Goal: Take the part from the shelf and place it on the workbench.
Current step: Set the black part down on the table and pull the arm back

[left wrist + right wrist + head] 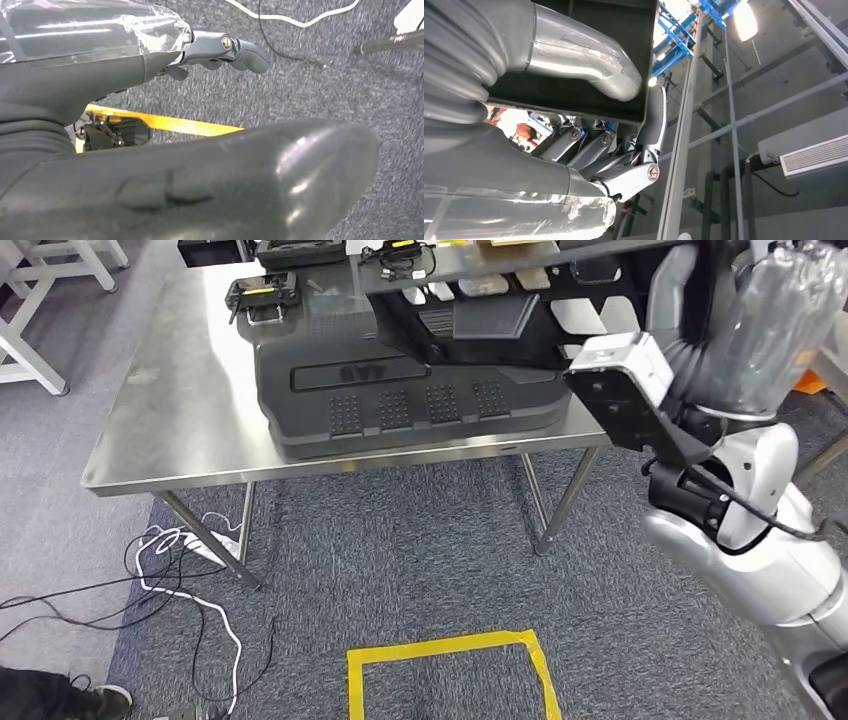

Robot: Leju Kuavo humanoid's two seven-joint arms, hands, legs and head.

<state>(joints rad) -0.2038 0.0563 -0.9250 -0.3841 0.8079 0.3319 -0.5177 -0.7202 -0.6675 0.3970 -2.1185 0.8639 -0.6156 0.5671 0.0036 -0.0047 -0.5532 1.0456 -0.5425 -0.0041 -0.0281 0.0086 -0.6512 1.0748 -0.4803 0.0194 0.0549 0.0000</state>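
Observation:
A large black moulded plastic part (400, 390) lies flat on the steel workbench (180, 410). A second black part (480, 315) sits tilted over its far right side. My right arm is raised at the right, reaching to that second part. In the right wrist view my right hand (624, 145) grips the edge of a black panel (594, 20), with the thumb on one face and the fingers (589, 150) on the other. My left hand (220, 50) hangs over the grey carpet with its fingers apart, holding nothing.
A black handheld device (265, 295) lies at the workbench's far left. White and black cables (190, 570) trail on the carpet by the left table leg. A yellow tape square (450, 665) marks the floor in front. A person's shoe (100, 700) is at the lower left.

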